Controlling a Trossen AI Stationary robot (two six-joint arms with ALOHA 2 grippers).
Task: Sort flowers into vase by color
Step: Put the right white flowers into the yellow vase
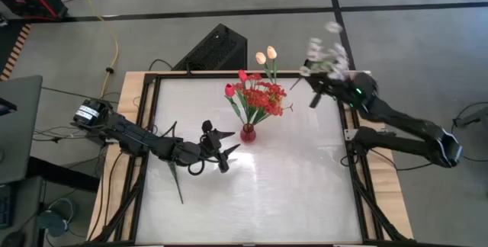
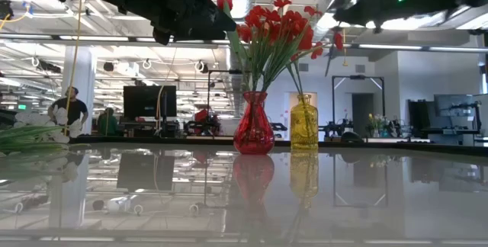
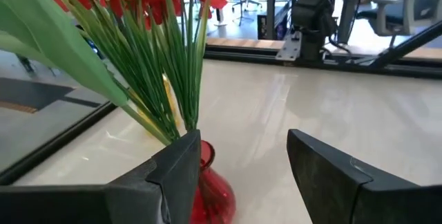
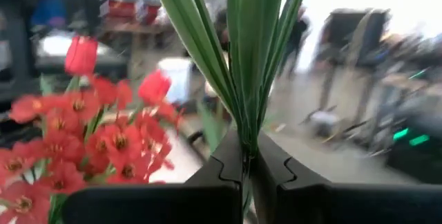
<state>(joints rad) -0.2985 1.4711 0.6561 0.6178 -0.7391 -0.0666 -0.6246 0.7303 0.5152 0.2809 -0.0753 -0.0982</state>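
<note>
R gripper [image 1: 319, 79] at the table's far right corner, fingers pinched on the green stems of a white sprig [image 1: 326, 55], held up in the air. L gripper [image 1: 226, 146] half open w/ nothing in it, just beside the red vase [image 1: 248, 133] mid-table. Red flowers [image 1: 259, 96] stand in the red vase. Peach tulips [image 1: 267, 54] at the far edge, in a yellow vase [image 2: 303, 123]. One green stem [image 1: 177, 180] lies on the table under the L arm.

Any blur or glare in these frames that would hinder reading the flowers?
High view: the white sprig in the right gripper is smeared by motion; the table shows mild sheen. Low view: the glossy tabletop mirrors the red vase and yellow vase. Right wrist view: everything is soft, background most. Left wrist view: sharp, the left gripper open.
</note>
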